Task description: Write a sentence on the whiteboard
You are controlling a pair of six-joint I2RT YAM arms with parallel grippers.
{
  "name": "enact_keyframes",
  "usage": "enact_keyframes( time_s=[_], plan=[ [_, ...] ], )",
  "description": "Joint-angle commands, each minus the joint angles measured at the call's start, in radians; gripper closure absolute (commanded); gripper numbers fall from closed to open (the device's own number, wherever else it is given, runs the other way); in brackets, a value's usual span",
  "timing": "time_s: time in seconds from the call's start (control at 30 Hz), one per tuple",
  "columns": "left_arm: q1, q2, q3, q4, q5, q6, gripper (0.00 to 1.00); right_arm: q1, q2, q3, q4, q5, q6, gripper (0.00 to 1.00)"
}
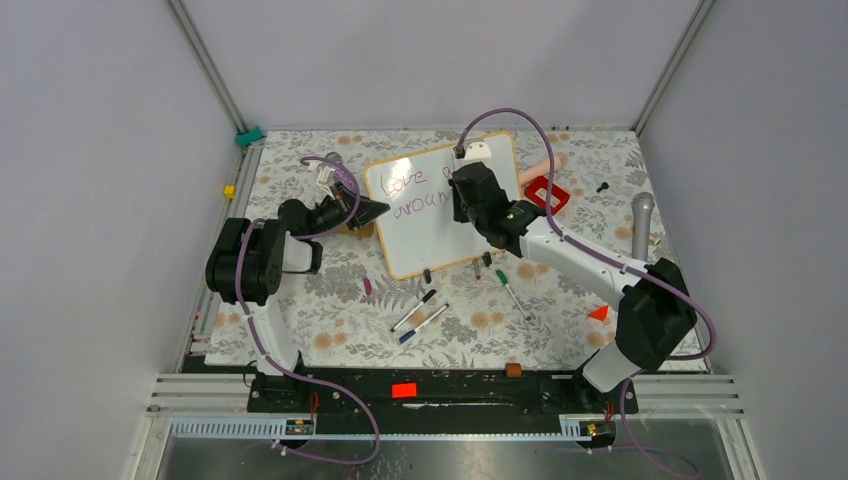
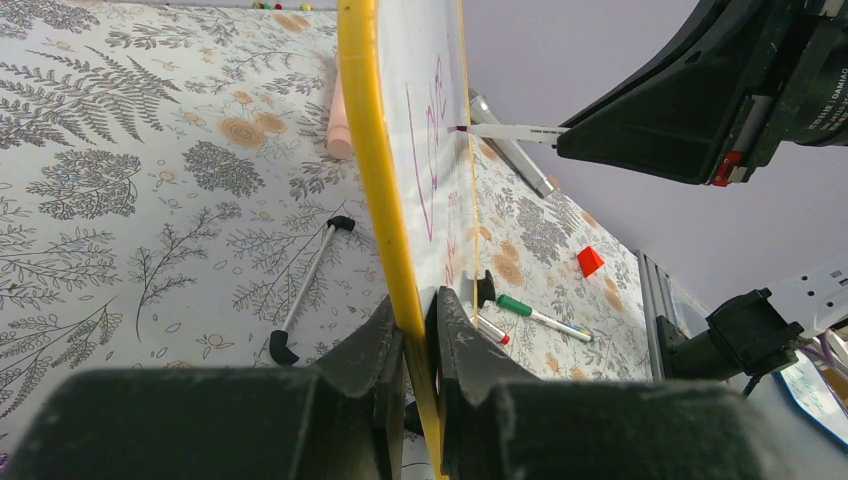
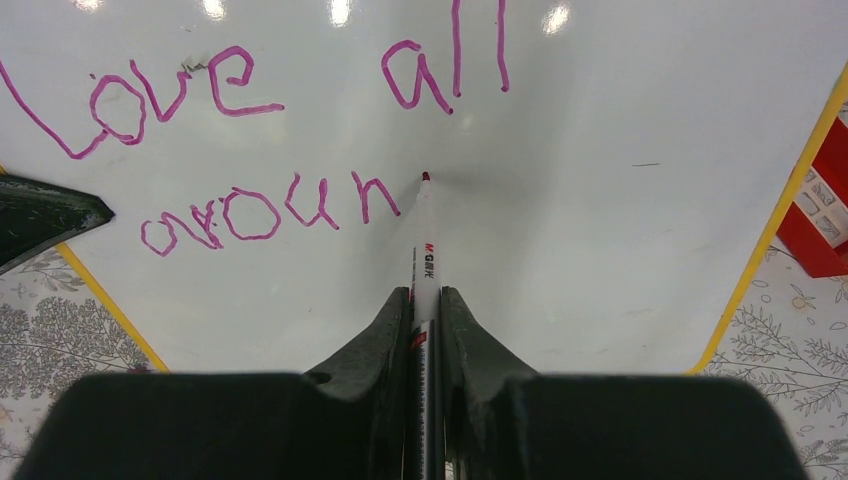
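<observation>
Whiteboard (image 3: 600,250) — glossy white face, 4 lamp glints along top edge; frame (image 2: 365,150) smooth, yellow-orange, slight sheen. Sentence (image 3: 250,215) in pink-purple ink, flat on gloss. Marker (image 3: 425,265): smooth white plastic barrel. Right gripper (image 3: 426,298): black plastic, matt, faintly grainy. Table cover (image 2: 120,200) — floral print, matt. Base rails (image 1: 700,390): bare brushed metal.

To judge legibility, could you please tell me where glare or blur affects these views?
Right wrist: glare spots high on the whiteboard, the sentence and marker sharp, right gripper soft. Left wrist: board edge-on, writing foreshortened, left gripper soft. Top external: glare spot by "Love", writing small.
</observation>
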Motion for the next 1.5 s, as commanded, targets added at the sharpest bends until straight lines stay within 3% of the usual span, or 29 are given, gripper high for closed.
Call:
enact_keyframes(
  time_s=[0.0,0.8,1.47],
  plan=[
    [0.006,0.041,-0.006,0.009,0.074,0.160,1.00,-0.007,0.014,0.053,-0.008,-0.004,0.008,1.00],
    [0.005,0.042,-0.008,0.009,0.074,0.159,1.00,-0.008,0.023,0.040,-0.065,-0.078,-0.001,1.00],
    [0.005,0.039,-0.009,0.009,0.075,0.161,1.00,-0.011,0.040,0.079,-0.082,0.023,-0.008,1.00]
  ],
)
